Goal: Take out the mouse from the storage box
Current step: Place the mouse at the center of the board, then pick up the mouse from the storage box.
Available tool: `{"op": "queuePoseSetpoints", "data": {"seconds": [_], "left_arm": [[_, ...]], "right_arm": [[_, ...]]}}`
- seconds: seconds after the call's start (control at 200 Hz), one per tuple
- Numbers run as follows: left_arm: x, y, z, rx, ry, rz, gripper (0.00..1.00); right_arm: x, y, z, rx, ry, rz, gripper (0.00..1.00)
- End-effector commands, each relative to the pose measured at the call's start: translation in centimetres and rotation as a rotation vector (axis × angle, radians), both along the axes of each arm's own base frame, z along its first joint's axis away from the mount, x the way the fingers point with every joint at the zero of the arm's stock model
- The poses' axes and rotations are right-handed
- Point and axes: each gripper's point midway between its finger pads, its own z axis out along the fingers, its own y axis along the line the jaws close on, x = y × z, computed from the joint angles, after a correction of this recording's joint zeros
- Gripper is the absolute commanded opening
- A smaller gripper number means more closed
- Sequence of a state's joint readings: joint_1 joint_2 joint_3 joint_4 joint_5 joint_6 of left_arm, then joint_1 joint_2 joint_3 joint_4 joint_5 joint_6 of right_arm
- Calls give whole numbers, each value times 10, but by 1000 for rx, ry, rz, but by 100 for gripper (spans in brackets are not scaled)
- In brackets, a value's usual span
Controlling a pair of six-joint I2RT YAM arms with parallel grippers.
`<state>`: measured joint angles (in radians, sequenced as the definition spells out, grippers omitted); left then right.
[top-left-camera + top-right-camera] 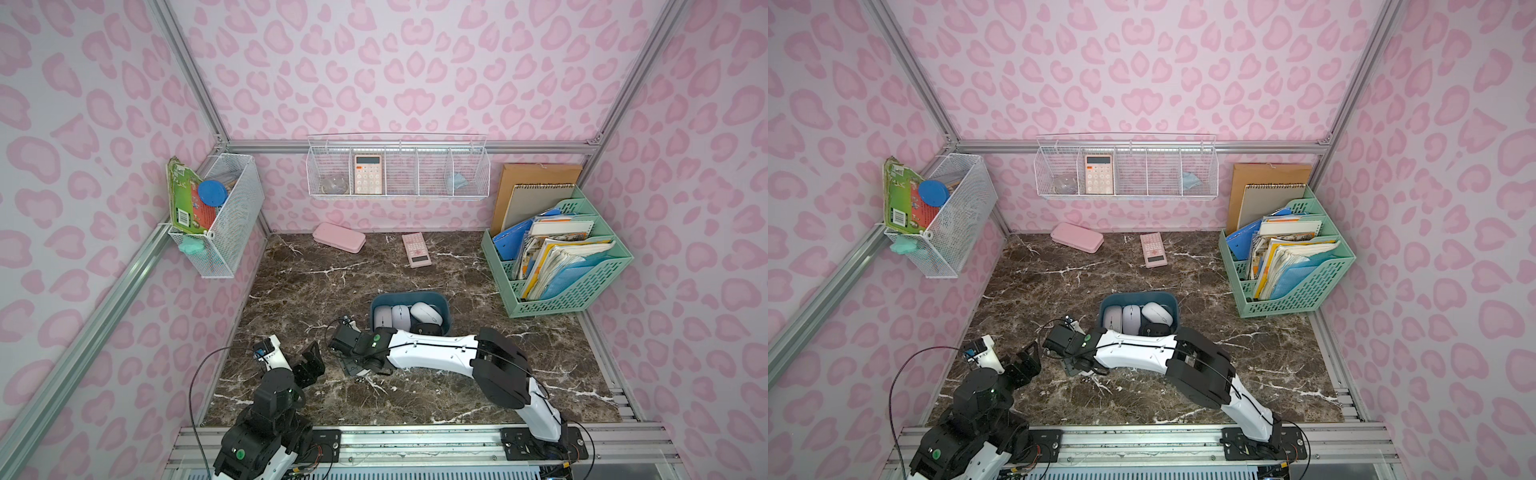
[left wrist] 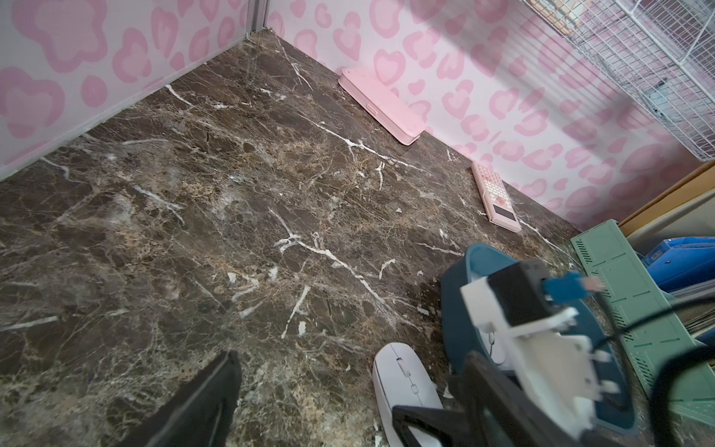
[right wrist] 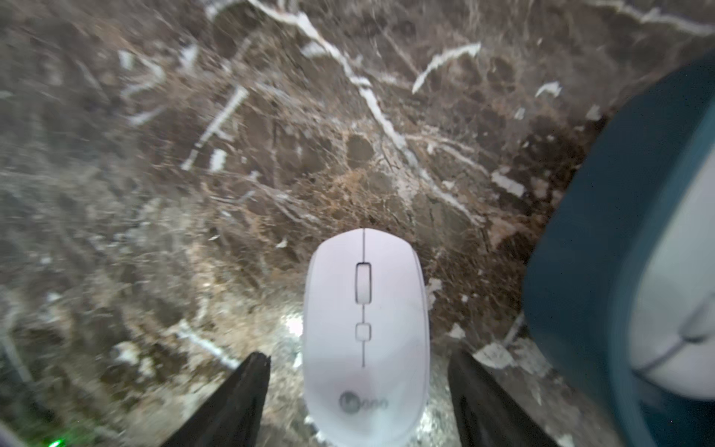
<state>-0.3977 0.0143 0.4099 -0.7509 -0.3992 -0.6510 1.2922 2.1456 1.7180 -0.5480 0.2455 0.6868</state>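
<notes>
Over the near-left marble (image 1: 291, 282) my left gripper (image 1: 309, 362) hangs with jaws wide apart, holding nothing and touching nothing. Just to its right, my right gripper (image 3: 360, 358) points down at the mouse (image 3: 365, 309). Its fingers (image 3: 240, 398) stand apart, one on each side of the mouse's rear. A strip of marble shows between each finger and the shell, so I am not clamped on it. The mouse lies flat on the marble, outside the box (image 1: 409, 296), just beside its left wall and not touching it. Other mice (image 1: 400, 318) lie inside the box. Bare marble runs leftward, and back as far as a pink case (image 1: 338, 243) and a calculator (image 1: 417, 250) by the back wall. Right of the box, past more bare marble, stands a green rack (image 1: 582, 286).
</notes>
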Motion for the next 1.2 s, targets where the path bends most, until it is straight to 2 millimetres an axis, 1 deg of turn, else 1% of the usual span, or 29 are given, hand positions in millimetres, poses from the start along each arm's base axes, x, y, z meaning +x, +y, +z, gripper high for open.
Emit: {"op": "queuePoseSetpoints", "data": {"seconds": [0.0,0.07,0.135,0.2,0.24,0.275,0.28,0.305,0.315,0.32,0.355,0.44,0.485,0.585,0.7,0.82,0.89,1.0,1.195], "left_arm": [[1,-1,1,-5,-9,-1,93],[0,-3,0,-27,0,-7,94],[-2,-6,-1,-52,13,-21,95],[-2,-14,-4,-86,23,-48,95],[0,-20,-5,-110,22,-72,96],[2,-27,-3,-133,14,-107,96],[2,-29,-3,-137,13,-112,96],[4,-36,-1,-163,7,-144,96],[4,-39,0,-171,6,-154,96],[5,-40,1,-176,6,-160,96],[7,-49,5,-204,3,-197,97],[12,-66,12,-237,53,-262,97],[15,-75,14,-230,102,-294,97],[25,-89,18,-198,230,-344,96],[42,-110,15,-182,356,-400,95],[61,-125,17,-139,423,-425,95],[70,-134,18,-100,447,-440,95],[84,-150,14,-35,506,-459,95],[104,-182,-7,50,618,-495,94]], "right_arm": [[7,-11,23,11,-52,-26,77],[9,-23,36,23,-67,-38,77],[11,-37,52,39,-88,-51,78],[16,-57,69,57,-125,-77,79],[21,-73,75,64,-142,-101,79],[26,-87,80,74,-154,-124,79],[26,-89,79,71,-153,-125,79],[32,-99,86,91,-162,-147,79],[32,-106,79,75,-157,-154,79],[32,-109,78,75,-157,-156,79],[40,-126,80,87,-165,-191,79],[55,-164,77,114,-177,-258,79],[62,-180,74,134,-182,-290,79],[73,-208,66,165,-185,-339,79],[78,-229,55,159,-198,-357,79],[81,-247,44,150,-212,-363,79],[83,-256,42,162,-223,-366,79],[86,-273,43,178,-253,-391,79],[82,-303,47,215,-314,-428,81]]}}
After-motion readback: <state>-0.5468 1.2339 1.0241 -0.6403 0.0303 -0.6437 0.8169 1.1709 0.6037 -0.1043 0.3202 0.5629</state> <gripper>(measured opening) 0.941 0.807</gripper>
